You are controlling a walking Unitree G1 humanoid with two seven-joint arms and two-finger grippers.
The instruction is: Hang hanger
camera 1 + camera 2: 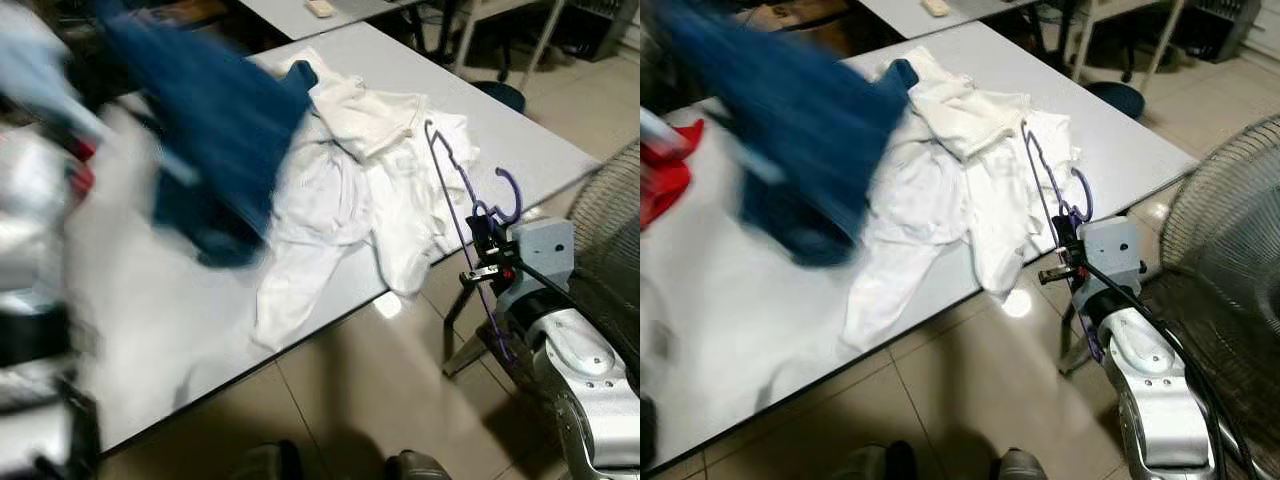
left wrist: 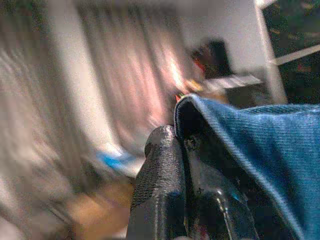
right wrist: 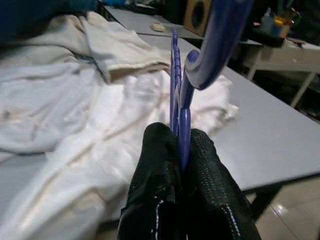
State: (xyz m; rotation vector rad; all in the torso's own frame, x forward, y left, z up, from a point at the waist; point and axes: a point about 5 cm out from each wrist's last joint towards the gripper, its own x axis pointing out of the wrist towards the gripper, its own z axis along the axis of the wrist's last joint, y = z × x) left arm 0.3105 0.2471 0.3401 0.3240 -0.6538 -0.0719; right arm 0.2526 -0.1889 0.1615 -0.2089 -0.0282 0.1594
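Purple hanger (image 1: pixel 455 190) clamped in right pincer (image 3: pixel 181 142) past table (image 1: pixel 520 130) edge, just beside white clothes (image 1: pixel 360 190). Blue garment (image 1: pixel 215 130) gripped in left pincer (image 2: pixel 182 150), lifted over table, blurred. Fan (image 1: pixel 1230 250) near right arm.

The right hand (image 3: pixel 182 145) has its two black fingers (image 3: pixel 155 170) pressed tight together on a purple hanger (image 3: pixel 180 95) — the thin frame stands up between them, edge on. The hanger's curved hook (image 3: pixel 215 45) bends up and away at the top. Behind it lies a pile of white clothes (image 3: pixel 75 110) on a grey surface (image 3: pixel 270 140). A bit of blue cloth (image 3: pixel 30 12) shows in the far corner. Further back stands another surface (image 3: pixel 137 20) with a small pale thing (image 3: pixel 159 27) on it.
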